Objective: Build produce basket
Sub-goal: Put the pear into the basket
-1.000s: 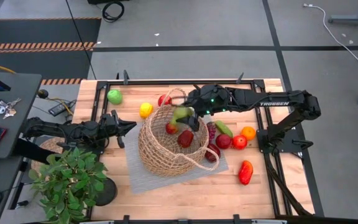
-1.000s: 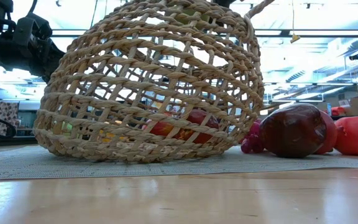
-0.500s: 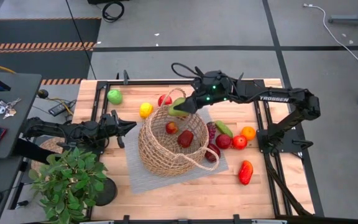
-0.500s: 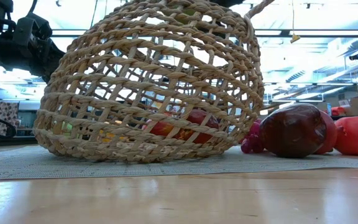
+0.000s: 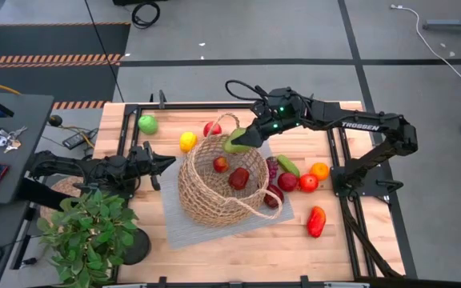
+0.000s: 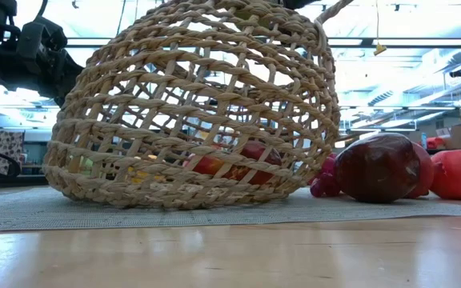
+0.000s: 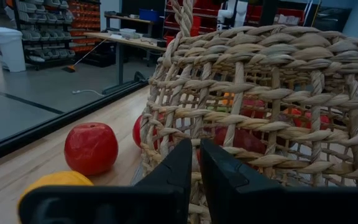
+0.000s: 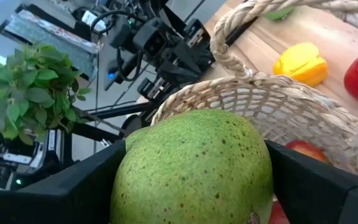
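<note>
Right gripper point(image 5: 241, 142): clamped on a green speckled pear point(image 8: 194, 168), one dark finger point(image 8: 73, 180) on each side of the fruit. It hangs above the far rim of the basket point(image 5: 219, 183), beside the far looped handle.

Basket: round tan wicker, standing on a grey mat point(image 5: 184, 228) near the middle of the table point(image 5: 246, 256). Inside lie a small red apple point(image 5: 221, 164) and a dark red fruit point(image 5: 239, 178).

Produce outside the basket, right side: a dark red apple point(image 5: 273, 196) touching the near handle, purple grapes point(image 5: 272, 168), a green elongated piece point(image 5: 288, 166), two red round fruits point(image 5: 298, 182) side by side, an orange point(image 5: 319, 170), and a red pepper point(image 5: 316, 222) lying apart toward the near edge. Far side: a red apple point(image 5: 211, 129), a yellow pepper point(image 5: 187, 142), and a green apple point(image 5: 147, 124) near the far left corner.

Left gripper point(image 5: 165, 164): waits well above the table at the left of the mat, its fingers point(image 7: 182, 171) nearly together with nothing between them, tips just before the basket wall.

Other: a leafy potted plant point(image 5: 90, 228) at the near left corner.

Writing: white letters on the right forearm, probably "TROSSEN", only partly legible.
</note>
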Robot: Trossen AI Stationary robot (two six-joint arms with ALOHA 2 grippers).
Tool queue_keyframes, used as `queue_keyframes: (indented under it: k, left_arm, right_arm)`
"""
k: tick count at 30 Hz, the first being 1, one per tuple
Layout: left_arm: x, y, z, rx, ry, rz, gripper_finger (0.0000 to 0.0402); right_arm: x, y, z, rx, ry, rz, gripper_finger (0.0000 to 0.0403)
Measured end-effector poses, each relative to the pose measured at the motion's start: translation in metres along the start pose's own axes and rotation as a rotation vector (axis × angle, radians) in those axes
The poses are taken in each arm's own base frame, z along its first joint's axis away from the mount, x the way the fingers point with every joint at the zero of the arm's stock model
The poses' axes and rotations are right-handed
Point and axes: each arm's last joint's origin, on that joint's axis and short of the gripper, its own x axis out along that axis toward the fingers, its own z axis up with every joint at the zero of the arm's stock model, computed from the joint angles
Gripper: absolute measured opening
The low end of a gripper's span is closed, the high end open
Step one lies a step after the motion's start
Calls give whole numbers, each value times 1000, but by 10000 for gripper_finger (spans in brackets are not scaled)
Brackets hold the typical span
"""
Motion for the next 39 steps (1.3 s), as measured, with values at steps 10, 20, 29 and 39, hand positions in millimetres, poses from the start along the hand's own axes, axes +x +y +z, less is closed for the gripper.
queue_keyframes:
  k: [10,20,29,39]
  left_arm:
    - [0,0,0,0,0,0,32]
    - [0,0,0,1,1,0,39]
    - [0,0,0,0,1,0,34]
    - [0,0,-1,3,5,1,37]
  right_arm:
    - [11,1,-21,-511,86,-101,365]
    - [12,4,-24,-691,117,-63,365]
    - [24,11,-40,-901,173,-95,365]
    - [41,12,-44,-1069,150,-79,365]
